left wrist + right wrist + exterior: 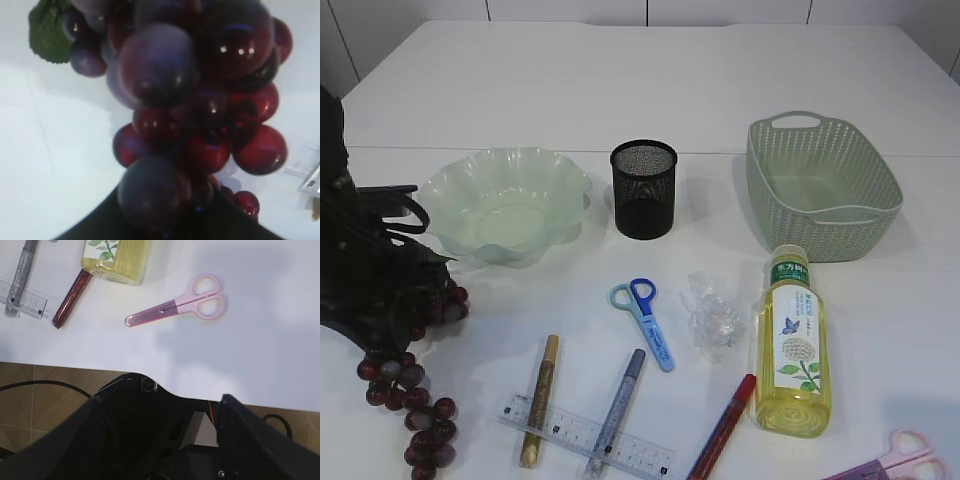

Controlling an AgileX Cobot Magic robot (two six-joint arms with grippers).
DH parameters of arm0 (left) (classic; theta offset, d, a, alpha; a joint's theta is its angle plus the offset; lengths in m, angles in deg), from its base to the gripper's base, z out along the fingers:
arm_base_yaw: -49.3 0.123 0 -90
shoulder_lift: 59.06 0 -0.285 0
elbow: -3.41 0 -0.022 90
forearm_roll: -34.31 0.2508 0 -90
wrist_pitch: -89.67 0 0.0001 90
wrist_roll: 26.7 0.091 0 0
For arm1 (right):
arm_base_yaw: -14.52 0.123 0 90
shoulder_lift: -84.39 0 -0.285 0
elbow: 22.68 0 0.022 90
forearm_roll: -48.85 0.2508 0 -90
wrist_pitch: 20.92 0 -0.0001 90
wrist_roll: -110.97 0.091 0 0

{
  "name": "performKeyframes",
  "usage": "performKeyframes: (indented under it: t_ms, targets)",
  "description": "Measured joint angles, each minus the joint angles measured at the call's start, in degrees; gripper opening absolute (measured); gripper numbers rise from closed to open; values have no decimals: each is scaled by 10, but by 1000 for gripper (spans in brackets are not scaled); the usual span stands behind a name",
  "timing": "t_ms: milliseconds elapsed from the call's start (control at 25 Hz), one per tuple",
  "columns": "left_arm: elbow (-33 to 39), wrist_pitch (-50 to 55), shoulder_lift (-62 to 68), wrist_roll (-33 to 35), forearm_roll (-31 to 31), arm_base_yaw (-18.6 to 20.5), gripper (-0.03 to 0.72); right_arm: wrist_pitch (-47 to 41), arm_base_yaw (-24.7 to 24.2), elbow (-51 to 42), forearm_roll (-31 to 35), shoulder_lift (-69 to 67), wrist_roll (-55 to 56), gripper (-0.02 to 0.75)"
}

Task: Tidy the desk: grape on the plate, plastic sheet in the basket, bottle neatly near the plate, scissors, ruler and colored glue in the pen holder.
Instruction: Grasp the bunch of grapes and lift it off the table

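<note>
My left gripper (408, 300) is shut on the upper end of the dark red grape bunch (420, 410), just left of the pale green plate (505, 205). The grapes (200, 100) fill the left wrist view, with a green leaf (47, 35) at the top left. On the table lie the blue scissors (642, 318), crumpled plastic sheet (712, 315), bottle (792, 345), clear ruler (585, 435), and gold (540, 398), silver (618, 405) and red (722, 425) glue pens. The pen holder (643, 188) and basket (820, 185) stand behind. My right gripper (159, 402) is open and holds nothing, over the table's front edge.
Pink scissors (177, 305) lie on the table near the front right, beside the bottle (117, 260) and the red glue pen (72, 300). The brown floor (30, 375) and a black cable show below the table edge.
</note>
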Motion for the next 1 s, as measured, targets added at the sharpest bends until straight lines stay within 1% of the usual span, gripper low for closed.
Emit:
performKeyframes:
  t_ms: [360, 1000]
  targets:
    - [1, 1, -55, 0, 1, 0, 146, 0, 0, 0, -3, 0, 0, 548]
    - [2, 38, -153, 1, 1, 0, 143, 0, 0, 0, -6, 0, 0, 548]
